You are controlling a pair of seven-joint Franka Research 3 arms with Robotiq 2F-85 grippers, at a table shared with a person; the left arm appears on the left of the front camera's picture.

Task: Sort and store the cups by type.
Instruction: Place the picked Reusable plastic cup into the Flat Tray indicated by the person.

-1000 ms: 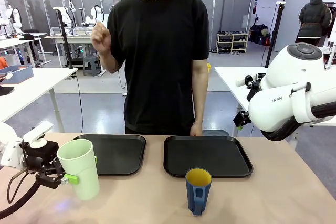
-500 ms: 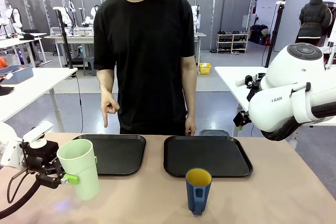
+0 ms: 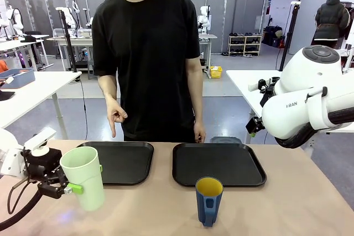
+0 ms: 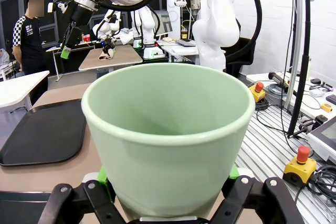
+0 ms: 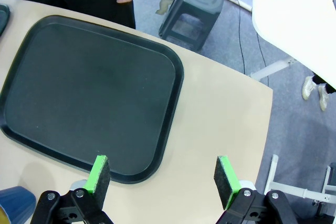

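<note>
Tabletop [image 3: 287,208] same; person's hand [image 3: 115,119] lower.

We see a tan counter [image 3: 298,203] carrying two black trays: the first tray [image 3: 124,161] just beyond the left tool [image 3: 72,186], the second tray [image 5: 89,87] below the right tool [image 5: 163,174], and the blue cup [image 5: 10,203] standing beside that tool.

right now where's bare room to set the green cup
Both trays are bare: left tray beside the green tumbler, right tray behind the blue cup. Crowded only at the left edge, jaws around the tumbler.
</note>
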